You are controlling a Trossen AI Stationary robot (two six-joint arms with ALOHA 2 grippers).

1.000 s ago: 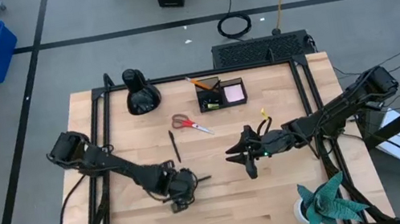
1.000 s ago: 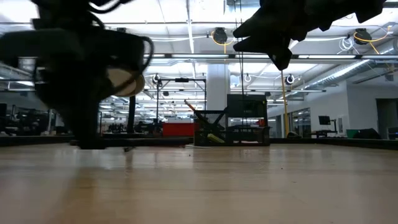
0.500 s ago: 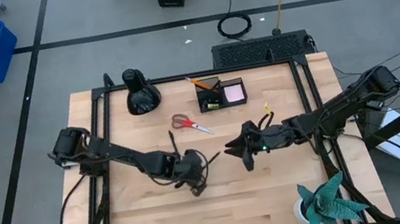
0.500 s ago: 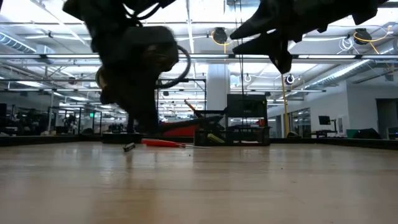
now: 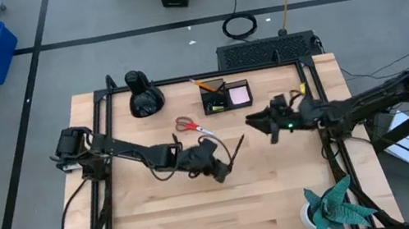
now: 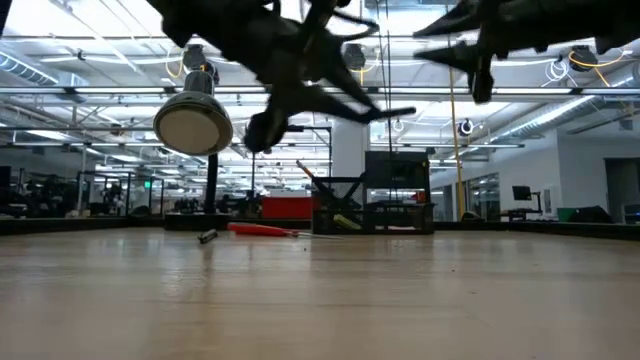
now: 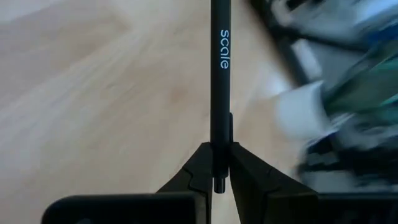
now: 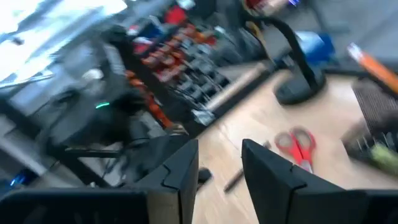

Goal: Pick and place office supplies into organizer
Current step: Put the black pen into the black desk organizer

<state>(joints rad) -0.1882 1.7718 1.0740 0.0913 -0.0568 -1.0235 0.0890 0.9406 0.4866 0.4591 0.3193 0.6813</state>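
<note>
The left gripper (image 5: 227,160) was near the middle of the pale wooden tabletop (image 5: 146,216), clenched on a thin black pen (image 7: 219,81) with "scale" printed on it. The pen stuck straight out from between the fingers (image 7: 193,177). The red-handled scissors (image 5: 192,126) lay flat just behind it. Farther back stood the small black organizer (image 5: 226,97) with a pink square sticky-note pad (image 5: 239,93) in its tray. The right gripper (image 5: 267,125) was in the air just right of the organizer, its fingers (image 8: 264,168) apart and grasping nothing.
</note>
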